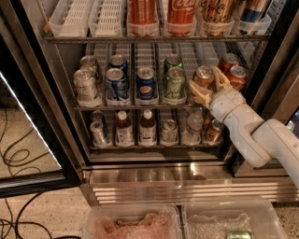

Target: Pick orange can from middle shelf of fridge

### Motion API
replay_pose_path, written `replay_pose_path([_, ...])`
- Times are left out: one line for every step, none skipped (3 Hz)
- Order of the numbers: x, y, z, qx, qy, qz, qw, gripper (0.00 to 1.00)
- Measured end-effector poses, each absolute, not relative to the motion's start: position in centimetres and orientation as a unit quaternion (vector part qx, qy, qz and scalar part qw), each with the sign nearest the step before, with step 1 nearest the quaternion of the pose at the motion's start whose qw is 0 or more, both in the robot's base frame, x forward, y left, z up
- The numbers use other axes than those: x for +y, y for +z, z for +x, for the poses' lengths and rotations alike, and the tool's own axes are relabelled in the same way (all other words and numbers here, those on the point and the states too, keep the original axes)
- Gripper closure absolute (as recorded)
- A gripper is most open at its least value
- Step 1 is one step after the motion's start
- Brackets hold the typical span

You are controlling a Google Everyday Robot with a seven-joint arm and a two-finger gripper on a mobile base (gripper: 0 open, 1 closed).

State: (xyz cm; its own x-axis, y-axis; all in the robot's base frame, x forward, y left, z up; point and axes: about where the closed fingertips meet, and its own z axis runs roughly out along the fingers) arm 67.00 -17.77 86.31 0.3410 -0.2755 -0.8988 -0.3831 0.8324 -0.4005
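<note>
Two gripper (210,87) fingers (200,95) spread, flanking orange can (203,75) on middle shelf (131,108); arm (252,130) extends from right.

Hand (204,79) at mid shelf (140,108) partly hides orange can (202,73); top-row drinks (180,14) cut off.

Gripper (204,80) at the orange can (202,73) on the middle shelf (140,107) of the open fridge (28,70).

The white arm (252,130) reaches in from the right. Its cream fingers (200,94) are spread apart on either side of the orange can; whether they touch it cannot be told. The can stands upright towards the right of the row, with a green can (175,84) to its left, then two blue cans (146,85) and silver cans (86,87), and red cans (235,76) to its right. Brown bottles (124,130) stand on the rack below. Near the camera sit two clear plastic bins (187,210).
</note>
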Motion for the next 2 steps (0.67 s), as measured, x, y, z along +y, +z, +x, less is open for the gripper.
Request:
replay_pose_path([-17.75, 86.32, 67.00, 0.573, 0.035, -0.287, 0.767, 1.00])
replay_pose_path([-17.54, 86.47, 66.99, 0.572, 0.038, -0.291, 0.766, 1.00])
